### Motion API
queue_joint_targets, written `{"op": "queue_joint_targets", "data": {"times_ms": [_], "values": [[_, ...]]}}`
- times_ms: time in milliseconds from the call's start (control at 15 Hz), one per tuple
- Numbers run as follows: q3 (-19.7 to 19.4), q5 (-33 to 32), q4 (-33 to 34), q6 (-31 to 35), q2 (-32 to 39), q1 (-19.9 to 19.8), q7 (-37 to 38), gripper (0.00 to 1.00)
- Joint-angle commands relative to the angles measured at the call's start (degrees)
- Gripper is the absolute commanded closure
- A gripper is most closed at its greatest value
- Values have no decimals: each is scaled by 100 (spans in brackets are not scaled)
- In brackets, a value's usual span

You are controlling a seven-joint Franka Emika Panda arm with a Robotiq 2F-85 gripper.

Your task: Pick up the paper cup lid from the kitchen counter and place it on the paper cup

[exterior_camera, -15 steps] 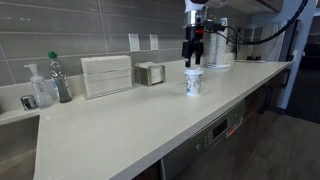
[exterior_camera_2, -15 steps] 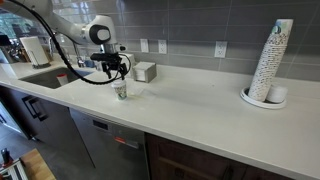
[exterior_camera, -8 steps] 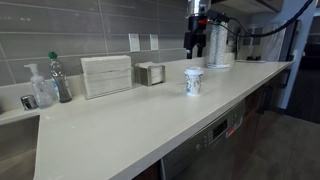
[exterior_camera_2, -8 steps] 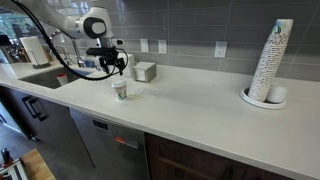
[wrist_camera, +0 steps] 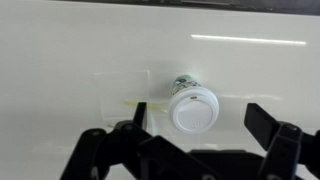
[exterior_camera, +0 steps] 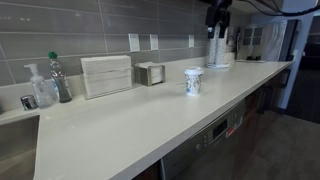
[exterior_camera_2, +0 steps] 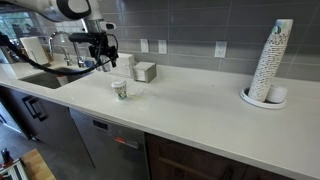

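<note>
The paper cup [exterior_camera: 193, 84] stands upright on the kitchen counter [exterior_camera: 120, 125], also seen in an exterior view [exterior_camera_2: 120, 92]. The white paper cup lid [wrist_camera: 193, 109] sits on the cup's rim, covering it, and shows in both exterior views [exterior_camera: 193, 71] [exterior_camera_2: 120, 83]. A strip of the cup's patterned side [wrist_camera: 181, 84] shows in the wrist view. My gripper [wrist_camera: 198, 118] is open and empty, well above the cup, its two fingers wide on either side of the lid. It is near the top edge in an exterior view [exterior_camera: 217, 18] and up and left of the cup in an exterior view [exterior_camera_2: 102, 52].
A white napkin box [exterior_camera: 106, 75], a small metal box [exterior_camera: 151, 73] and bottles [exterior_camera: 50, 82] stand along the tiled back wall. A taller white container [exterior_camera: 218, 48] is behind the cup. A tall cup stack [exterior_camera_2: 271, 60] stands far along the counter. A sink [exterior_camera_2: 40, 78] is at one end.
My gripper has risen from just above the cup to well above it and drifted sideways. The lid stays on the cup.
</note>
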Motion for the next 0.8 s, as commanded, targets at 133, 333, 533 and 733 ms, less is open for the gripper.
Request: {"op": "queue_joint_targets", "data": {"times_ms": [133, 333, 533, 733], "values": [[-218, -2, -581, -277, -901, -76, -96, 0], [-204, -8, -406, -229, -776, -57, -12, 0], [-206, -8, -451, -229, -806, -57, -12, 0], [-206, -8, -457, -229, -806, -57, -12, 0]]}}
